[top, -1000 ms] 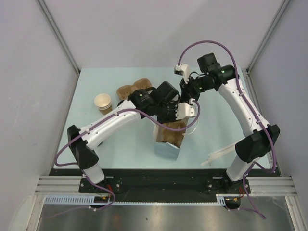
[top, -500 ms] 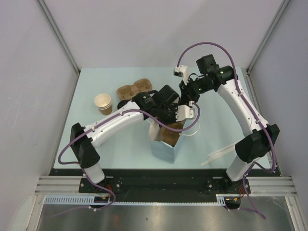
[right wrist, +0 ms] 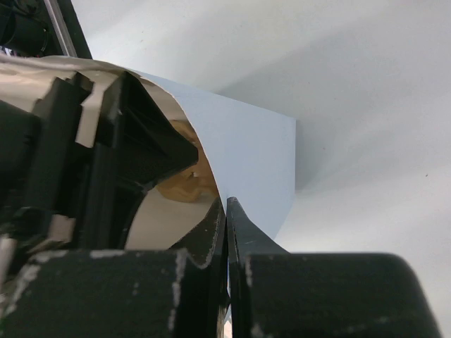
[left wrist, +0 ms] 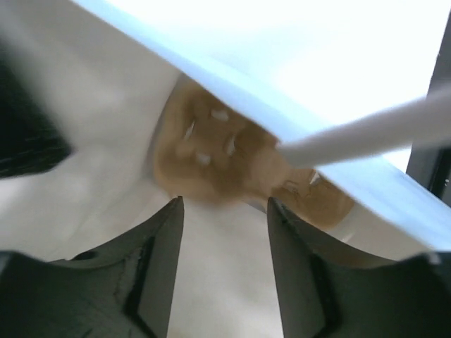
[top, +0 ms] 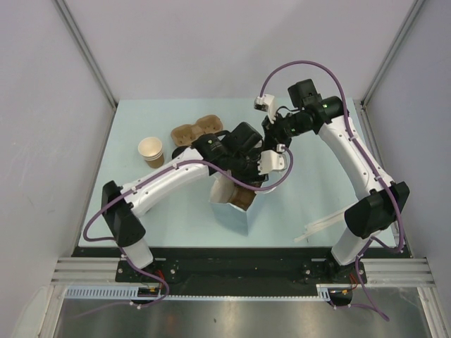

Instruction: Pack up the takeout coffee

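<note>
The takeout coffee is the tan cup at the left of the table. A blue paper bag (top: 236, 211) stands mid-table with its mouth up. My left gripper (top: 246, 184) hangs in that mouth. In the left wrist view its jaws (left wrist: 224, 204) stand open with nothing between them, just above a brown pulp carrier (left wrist: 211, 158) lying deep in the bag. The bag's white handle (left wrist: 366, 130) crosses that view. My right gripper (top: 273, 144) is at the bag's far right rim. In the right wrist view it (right wrist: 227, 205) is shut on the thin blue wall of the bag (right wrist: 254, 141).
The lidless tan cup (top: 150, 149) stands at the left of the table. A second brown pulp carrier (top: 196, 130) lies behind the left arm. Flat white strips (top: 324, 227) lie by the right arm's base. Grey walls close in both sides.
My left gripper has opened, and the brown carrier it held at the bag's mouth now lies deeper inside. The bag has shifted a little left. The right gripper keeps its hold.
</note>
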Available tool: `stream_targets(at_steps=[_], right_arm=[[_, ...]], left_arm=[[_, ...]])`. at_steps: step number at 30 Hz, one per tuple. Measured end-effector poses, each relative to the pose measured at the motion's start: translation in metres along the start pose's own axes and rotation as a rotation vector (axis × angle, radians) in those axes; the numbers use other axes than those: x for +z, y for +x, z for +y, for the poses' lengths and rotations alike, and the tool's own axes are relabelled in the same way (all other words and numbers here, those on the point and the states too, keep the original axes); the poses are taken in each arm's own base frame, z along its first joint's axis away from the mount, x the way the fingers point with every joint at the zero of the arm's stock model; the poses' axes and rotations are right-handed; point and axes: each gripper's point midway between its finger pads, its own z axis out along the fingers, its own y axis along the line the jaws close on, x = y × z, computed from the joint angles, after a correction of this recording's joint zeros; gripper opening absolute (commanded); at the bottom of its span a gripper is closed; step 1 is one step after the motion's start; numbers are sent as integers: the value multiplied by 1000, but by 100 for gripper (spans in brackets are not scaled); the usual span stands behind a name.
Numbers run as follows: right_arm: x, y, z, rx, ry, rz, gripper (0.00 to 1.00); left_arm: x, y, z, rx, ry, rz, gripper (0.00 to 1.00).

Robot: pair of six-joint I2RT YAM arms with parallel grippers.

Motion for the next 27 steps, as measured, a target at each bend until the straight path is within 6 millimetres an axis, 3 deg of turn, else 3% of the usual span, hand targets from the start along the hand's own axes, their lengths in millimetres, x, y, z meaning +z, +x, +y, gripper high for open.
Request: stream_targets(at_steps=[4,13,18,22,24,27], right_arm=[[1,0,-1,-2,0,-2,0],[4,5,-1,9,-5,9,0],[3,4,-1,4,-3,4,0],[2,4,1,-2,-2,1,0],[0,3,2,-6,0,-2,0],[-5,1,6,-20,5,-15,0]], left_arm=[[-13,-10,6,-1,-31,-36,63],[-53,-39,18,8,-103,-142,64],[-67,-44,20,11,-130,-169,65],[-84,-50,18,1,-139,-212,71],[-98,-57,16,-9,-138,-259,76],[-136,-73,14,-30,-149,-382,80]])
